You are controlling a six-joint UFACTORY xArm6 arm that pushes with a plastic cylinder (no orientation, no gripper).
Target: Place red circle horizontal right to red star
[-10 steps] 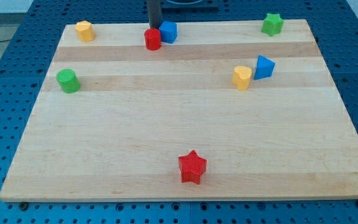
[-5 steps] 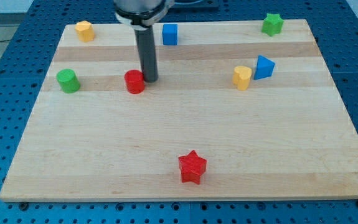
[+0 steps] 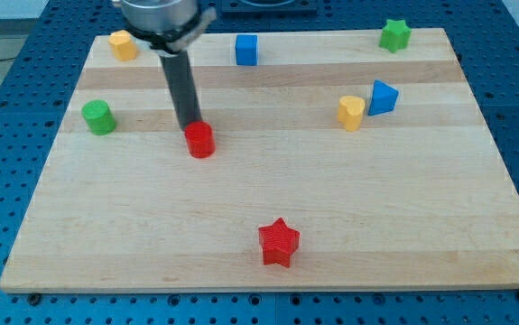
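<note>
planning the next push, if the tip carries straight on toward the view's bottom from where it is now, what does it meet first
The red circle block. My tip sits right at its upper edge, apparently touching it, slightly toward the view's left. Beyond it the wooden board looks free; the red star block lies further right, likely off that line.

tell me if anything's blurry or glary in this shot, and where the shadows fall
Camera view: lighting is even and soft, with no hard glare on the board. Blocks such as the red star and red circle look sharp, with only faint, short shadows at their bases. The grey mount above the rod is cut off at the view's top; my tip sits just behind the red circle, seemingly touching it.
</note>
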